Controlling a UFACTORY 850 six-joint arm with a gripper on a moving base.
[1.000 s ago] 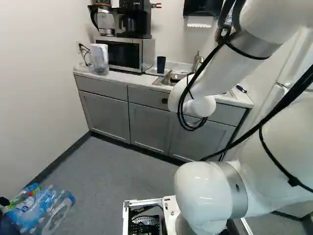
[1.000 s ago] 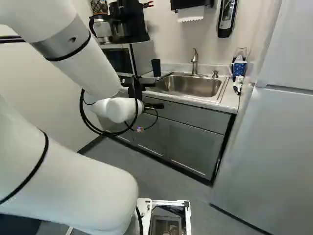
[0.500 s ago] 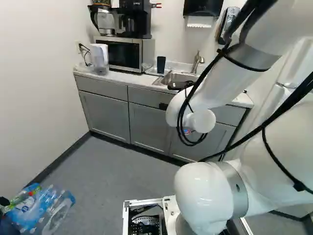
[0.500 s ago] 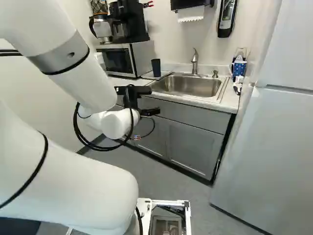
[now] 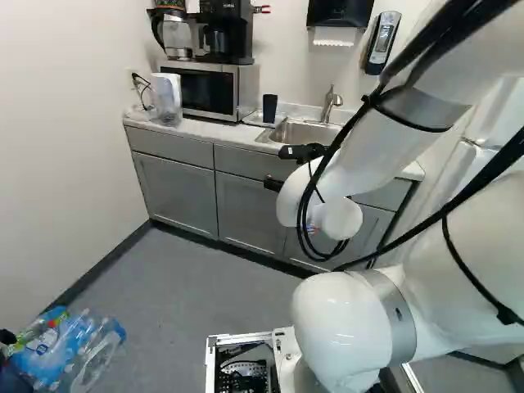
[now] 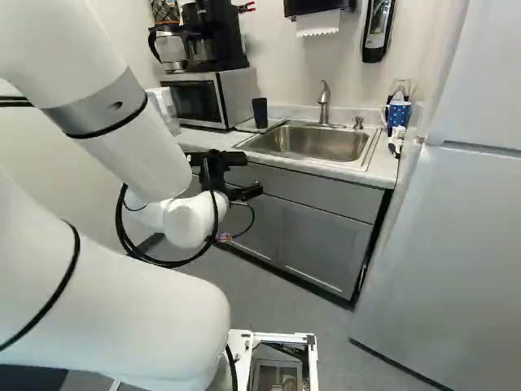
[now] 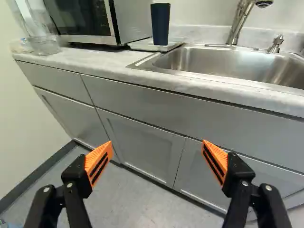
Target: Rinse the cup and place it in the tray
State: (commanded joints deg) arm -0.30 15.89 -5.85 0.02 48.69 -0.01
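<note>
Cup (image 7: 160,23) stood upright on the tray (image 7: 140,45) beside the sink (image 7: 213,61), on the side toward the microwave (image 7: 88,21): tall, dark and slim, seemingly a little wider at the lip than at the foot. The pincer (image 7: 157,142) was released, its orange pads (image 7: 99,164) wide apart with nothing between them, in front of the cabinets and below the level of the desk (image 7: 102,59). The cup looked stiff-walled, metal or hard plastic by my guess, so it would probably have borne a firm squeeze without denting; if empty it would have been light, though its inside could not be seen and water in it would have made it heavier. It showed no handle, so the sensible hold was around the body, one pad on each side, at mid-height or slightly above, clear of the lip and square to the wall. That slight taper would have helped, the broader top resisting a slide down through the pads, whereas a grip too near the foot might have left it top-heavy. Being narrow, it could have been toppled by one pad arriving first. Once wet under the faucet (image 7: 240,21), the smooth side would likely have turned slippery, calling for a tighter hold and a gentle, level setting down.
</note>
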